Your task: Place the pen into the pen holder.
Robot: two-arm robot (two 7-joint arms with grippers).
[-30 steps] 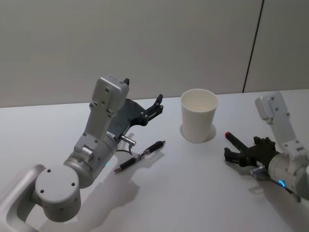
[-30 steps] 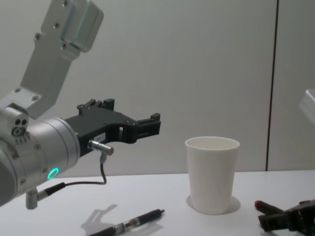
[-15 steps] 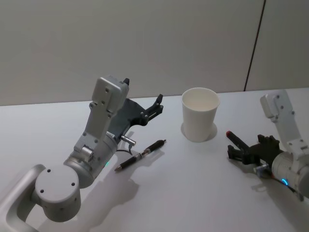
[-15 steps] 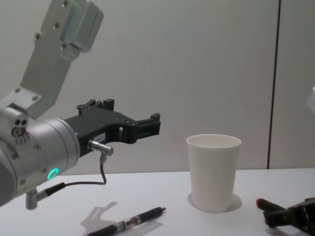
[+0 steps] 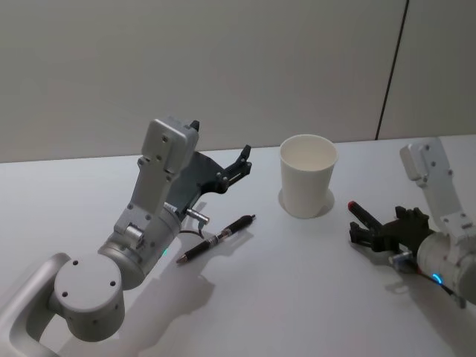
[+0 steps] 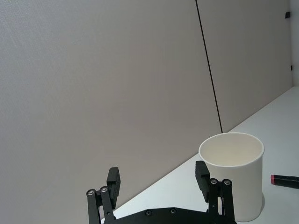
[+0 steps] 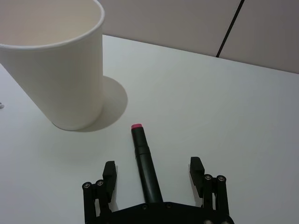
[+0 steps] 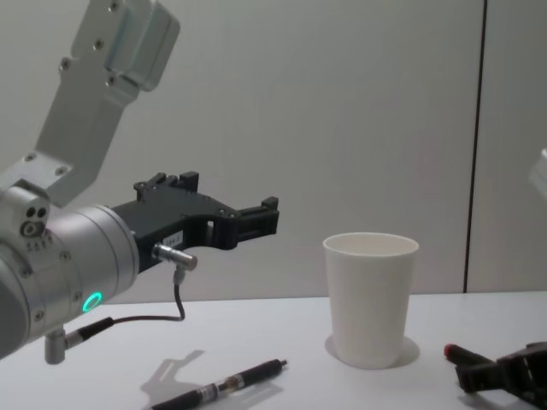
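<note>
2 pens: a black pen (image 5: 216, 239) and a red-tipped pen (image 7: 145, 161) lie flat on the white tabletop (image 5: 297, 282), both outside the pen holder (image 5: 307, 177).
Stand of pen holder: upright on the tabletop, rolled rim uppermost.
Place of black pen: left of the pen holder and nearer the robot, well apart from it, lying aslant.
Place of red-tipped pen: right of the pen holder and nearer the robot, near it but not touching, red end toward the pen holder's base.
State of left claw (image 6: 157, 175): raised above the tabletop, left of the pen holder, aimed toward it; fingers spread wide, gripping nothing.
State of right claw (image 7: 153, 168): low over the tabletop, right of the pen holder; fingers spread wide, 1 on each side of the red-tipped pen, neither touching it.
</note>
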